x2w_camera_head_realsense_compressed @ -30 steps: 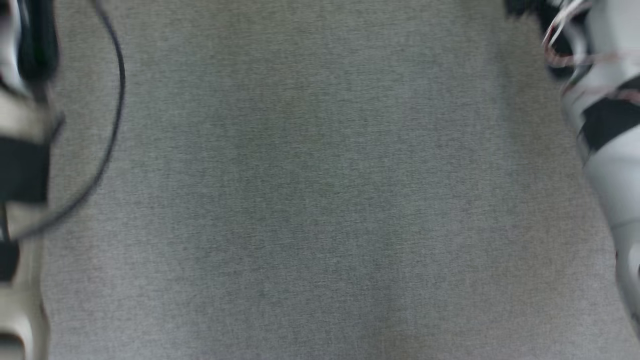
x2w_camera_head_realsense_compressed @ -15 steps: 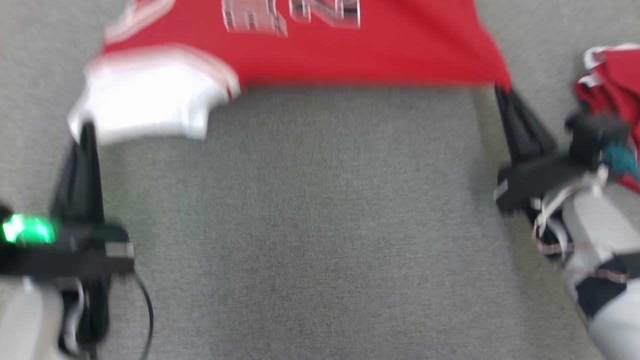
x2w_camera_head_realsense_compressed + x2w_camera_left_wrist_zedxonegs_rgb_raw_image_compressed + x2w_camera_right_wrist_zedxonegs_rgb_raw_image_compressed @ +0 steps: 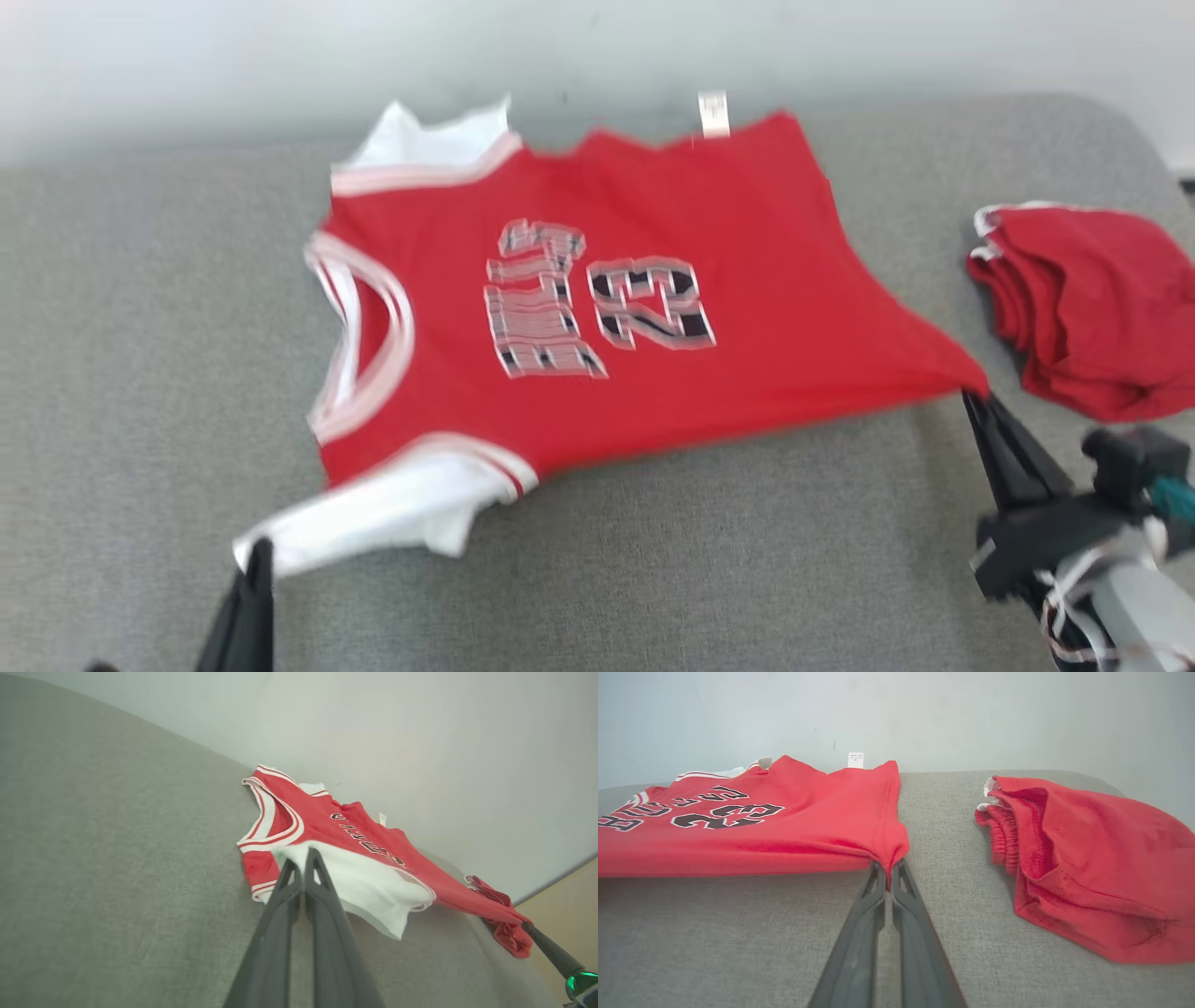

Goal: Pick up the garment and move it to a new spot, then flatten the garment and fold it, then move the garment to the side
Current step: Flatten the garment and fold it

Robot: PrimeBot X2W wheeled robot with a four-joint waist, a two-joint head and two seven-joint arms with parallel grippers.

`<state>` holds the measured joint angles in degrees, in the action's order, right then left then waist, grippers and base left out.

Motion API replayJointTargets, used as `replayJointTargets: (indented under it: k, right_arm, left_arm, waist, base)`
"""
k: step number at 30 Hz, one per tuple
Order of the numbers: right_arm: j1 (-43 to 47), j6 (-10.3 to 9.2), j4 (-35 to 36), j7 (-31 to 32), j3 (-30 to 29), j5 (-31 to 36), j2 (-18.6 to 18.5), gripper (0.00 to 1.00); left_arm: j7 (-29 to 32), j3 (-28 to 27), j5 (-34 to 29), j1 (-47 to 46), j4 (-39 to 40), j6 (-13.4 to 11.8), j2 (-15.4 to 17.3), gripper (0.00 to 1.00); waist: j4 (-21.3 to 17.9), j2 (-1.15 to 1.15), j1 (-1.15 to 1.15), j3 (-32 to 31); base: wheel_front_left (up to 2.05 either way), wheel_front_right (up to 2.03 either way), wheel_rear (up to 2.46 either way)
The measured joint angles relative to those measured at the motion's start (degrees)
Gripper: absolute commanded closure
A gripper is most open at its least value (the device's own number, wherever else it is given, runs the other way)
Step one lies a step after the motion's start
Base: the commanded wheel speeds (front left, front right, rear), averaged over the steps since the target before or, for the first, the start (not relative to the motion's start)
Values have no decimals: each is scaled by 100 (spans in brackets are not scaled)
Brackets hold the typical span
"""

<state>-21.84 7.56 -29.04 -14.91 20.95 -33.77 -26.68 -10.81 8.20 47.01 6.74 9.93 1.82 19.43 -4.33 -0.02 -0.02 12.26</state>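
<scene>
Grippers come first, nearest us: our left gripper (image 3: 256, 553) is pressed together on the white part at the shoulder end of the red jersey (image 3: 747, 280), and our right gripper (image 3: 973, 399) is pinching the red hem corner. Between them the near edge hangs a little off the grey cushion (image 3: 597, 560), while the rest of the jersey lies number-up across the middle, its far edge with the white label (image 3: 713, 114) close to the pale wall (image 3: 597, 47). We judge this to be the flattening step: next we need to draw both corners evenly taut, lower them and let go before folding. We see no container; a second red garment (image 3: 1092, 317) lies folded straight on the cushion, apart to the right.
</scene>
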Motion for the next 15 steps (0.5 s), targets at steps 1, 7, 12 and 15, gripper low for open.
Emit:
replayJointTargets:
  k: [1,7,12,15]
  right_arm:
    - [120,-1,38,1,-7,-10,-53,100]
    - [1018,-1,450,0,-32,-94,-332,100]
    - [1571,-1,873,0,-142,-2,-479,100]
    - [1819,-1,1055,0,-186,33,-597,100]
  left_arm:
    - [40,34,0,146,103,-66,-24,100]
    - [327,225,124,858,710,-333,-90,100]
    - [602,334,181,1175,1111,-447,-21,100]
    - [849,389,211,1321,1315,-594,56,100]
  waist:
    - [4,0,0,-77]
    - [142,0,1,-474]
    - [277,1,1,-573]
    - [284,1,2,-555]
  base:
    - [0,0,0]
    - [0,0,0]
    - [0,0,0]
    - [0,0,0]
